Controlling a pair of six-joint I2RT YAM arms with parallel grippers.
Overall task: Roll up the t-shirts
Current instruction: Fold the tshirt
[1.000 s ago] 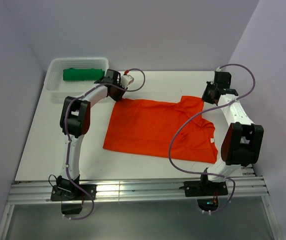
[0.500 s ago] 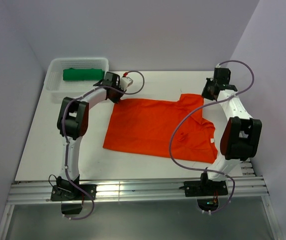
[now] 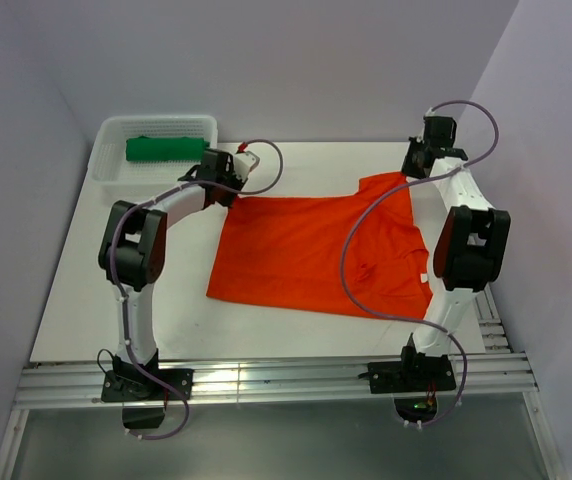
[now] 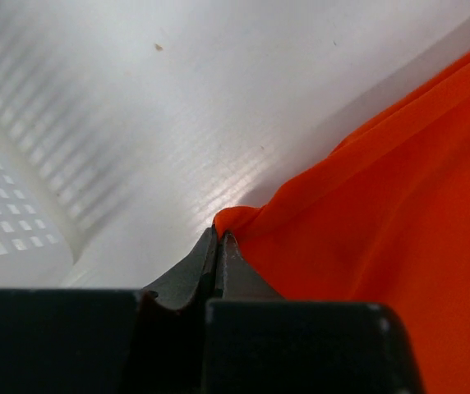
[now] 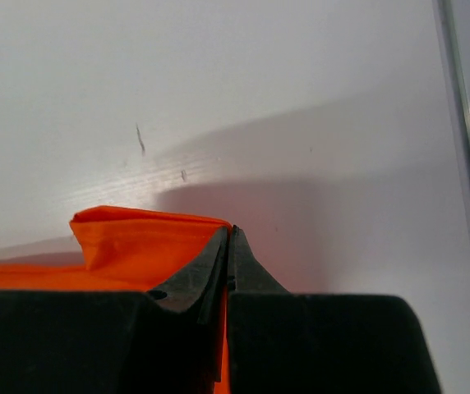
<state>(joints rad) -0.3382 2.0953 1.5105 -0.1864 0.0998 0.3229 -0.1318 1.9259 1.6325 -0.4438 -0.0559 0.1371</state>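
Observation:
The orange-red t-shirt (image 3: 316,250) lies spread on the white table. My left gripper (image 3: 228,190) is shut on its far left corner; in the left wrist view the gripper (image 4: 218,234) pinches the orange cloth (image 4: 383,205). My right gripper (image 3: 413,172) is shut on the far right corner; in the right wrist view the gripper (image 5: 229,231) pinches the orange cloth (image 5: 136,246). The dark green t-shirt (image 3: 161,148) lies rolled in the white mesh basket (image 3: 111,170) at the far left.
The basket wall (image 4: 5,238) shows beside my left gripper. A purple cable (image 3: 351,260) from the right arm hangs over the shirt. A metal rail (image 3: 266,380) runs along the table's near edge. Walls stand close on both sides.
My right gripper has moved away toward the back of the table, pulling the shirt's far edge with it. The far edge now lies straighter and the right corner sits farther back.

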